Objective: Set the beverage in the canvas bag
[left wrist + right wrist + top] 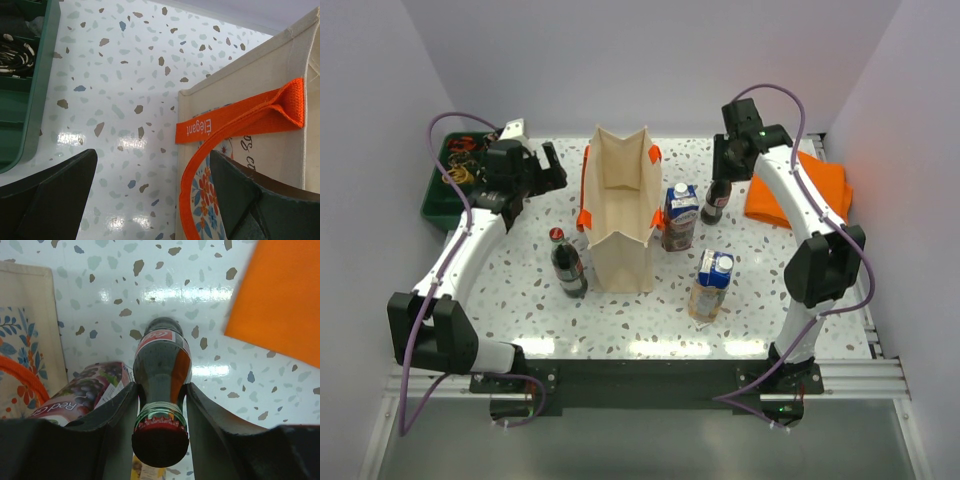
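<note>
1. The dark glass bottle (716,203), red-capped and red-labelled, stands upright far right of centre on the bench (520,300), its neck clamped in the right gripper (160,390).
2. A grape juice carton (680,215) stands between the bottle and the canvas bag (620,250), which stands upright and open-mouthed.
3. The left gripper (548,165), fingers apart and holding nothing, hovers by the bag's far-left orange handle (235,117).
4. A folded orange cloth (800,190) lies to the right, with bare bench between it and the bottle.
</note>
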`<action>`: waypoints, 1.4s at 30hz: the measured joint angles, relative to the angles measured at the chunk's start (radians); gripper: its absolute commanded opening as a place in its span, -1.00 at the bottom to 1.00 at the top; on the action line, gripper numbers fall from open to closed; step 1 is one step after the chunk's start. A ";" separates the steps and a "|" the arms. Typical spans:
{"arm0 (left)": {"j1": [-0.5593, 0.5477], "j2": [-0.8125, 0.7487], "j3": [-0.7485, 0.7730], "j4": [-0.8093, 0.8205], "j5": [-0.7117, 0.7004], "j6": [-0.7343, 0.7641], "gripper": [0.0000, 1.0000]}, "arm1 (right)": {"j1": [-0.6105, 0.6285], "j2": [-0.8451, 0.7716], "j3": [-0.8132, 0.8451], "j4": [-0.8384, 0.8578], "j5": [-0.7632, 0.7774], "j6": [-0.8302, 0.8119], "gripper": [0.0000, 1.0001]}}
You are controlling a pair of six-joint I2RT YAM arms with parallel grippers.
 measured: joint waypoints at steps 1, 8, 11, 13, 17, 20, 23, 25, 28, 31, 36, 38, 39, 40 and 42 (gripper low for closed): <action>0.000 0.000 0.000 0.000 0.000 0.000 1.00 | 0.000 -0.002 -0.002 0.000 0.000 0.000 -0.29; 0.000 0.002 -0.010 0.000 0.000 0.000 1.00 | 0.000 -0.003 -0.005 0.002 0.000 0.003 0.02; 0.000 0.003 -0.010 0.001 0.000 0.000 1.00 | 0.002 -0.003 -0.016 -0.003 0.000 0.004 0.14; 0.000 0.003 -0.010 0.000 0.000 0.000 1.00 | 0.003 -0.003 -0.024 -0.013 0.000 0.004 0.14; 0.000 0.003 -0.010 0.001 0.000 -0.001 1.00 | 0.005 -0.003 -0.027 -0.020 0.000 0.004 0.14; 0.000 0.003 -0.010 0.001 0.000 -0.001 1.00 | 0.006 -0.003 -0.027 -0.019 0.001 0.004 0.14; 0.000 0.003 -0.010 0.001 0.000 -0.001 1.00 | 0.007 -0.003 -0.023 -0.020 0.001 0.004 0.14; 0.000 0.003 -0.011 0.001 0.000 -0.001 1.00 | 0.007 -0.003 -0.008 -0.026 0.003 0.004 0.15; 0.000 0.003 -0.011 0.001 0.000 -0.001 1.00 | 0.007 -0.003 0.029 -0.028 0.006 0.003 0.14; 0.000 0.003 -0.011 0.001 0.000 -0.001 1.00 | 0.007 -0.003 0.063 -0.028 0.010 0.003 0.14; 0.000 0.003 -0.011 0.001 0.000 -0.001 1.00 | 0.007 0.005 0.120 -0.034 0.012 0.003 0.00; 0.000 0.003 -0.011 0.001 0.000 -0.001 1.00 | 0.007 0.012 0.134 -0.034 0.012 0.003 -0.09; 0.000 0.003 -0.011 0.001 0.000 -0.001 1.00 | 0.007 0.016 0.137 -0.034 0.012 0.004 -0.09; 0.000 0.003 -0.011 0.001 0.000 -0.001 1.00 | 0.007 0.019 0.138 -0.035 0.012 0.004 -0.09; 0.000 0.003 -0.011 0.001 0.000 -0.001 1.00 | 0.007 0.026 0.138 -0.039 0.012 0.004 -0.08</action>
